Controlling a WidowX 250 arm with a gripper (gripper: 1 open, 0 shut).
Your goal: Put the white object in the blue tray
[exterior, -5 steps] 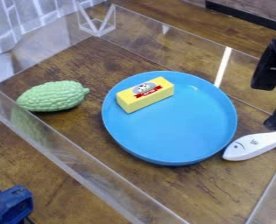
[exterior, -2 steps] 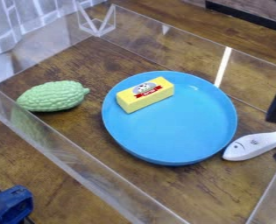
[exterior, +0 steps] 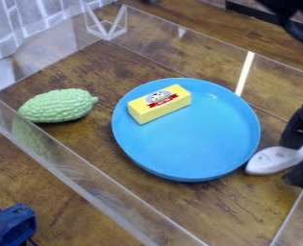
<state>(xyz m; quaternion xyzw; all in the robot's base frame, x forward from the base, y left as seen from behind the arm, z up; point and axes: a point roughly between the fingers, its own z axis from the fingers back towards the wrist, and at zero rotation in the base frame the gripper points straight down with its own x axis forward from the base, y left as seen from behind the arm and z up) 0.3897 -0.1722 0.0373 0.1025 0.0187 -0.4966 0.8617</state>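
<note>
The white object (exterior: 269, 160), a slim fish-shaped toy, lies on the wooden table just right of the blue tray (exterior: 199, 139). My black gripper (exterior: 301, 151) has come down at the right edge of the view over the toy's far end. Its dark fingers (exterior: 299, 125) stand open on either side of that end, and part of the toy is hidden behind them. I cannot tell whether they touch it. The round blue tray sits mid-table with a raised rim.
A yellow block with a red label (exterior: 161, 103) lies in the tray's upper left part. A green bumpy fruit toy (exterior: 59, 106) sits on the table at the left. Clear acrylic walls (exterior: 63, 163) fence the table. A blue plastic object (exterior: 6, 226) shows at the bottom left.
The gripper has dropped from above the table's right edge down to the white object's end. The tray and block have not moved.
</note>
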